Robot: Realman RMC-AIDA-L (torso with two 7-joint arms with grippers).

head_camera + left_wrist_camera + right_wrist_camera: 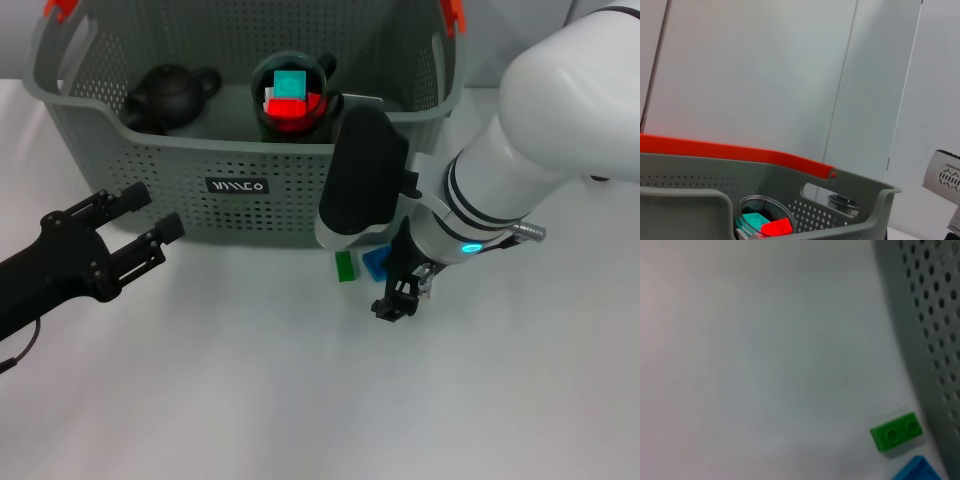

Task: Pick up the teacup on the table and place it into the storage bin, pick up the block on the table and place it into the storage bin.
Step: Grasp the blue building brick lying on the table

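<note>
- Blue plastic block (377, 262): partly hidden behind the right arm; cut by the frame edge in the right wrist view.
- Grey perforated plastic storage bin (120, 160): rear rim cropped.

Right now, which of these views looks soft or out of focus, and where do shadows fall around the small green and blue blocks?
Right wrist view: soft overall, the green studded block and blue block blurred, a faint shadow beneath the green one. Head view: sharper; the right gripper and its arm shade the white table beside both blocks. Left wrist view: the grey perforated storage bin reads clearly enough.
</note>
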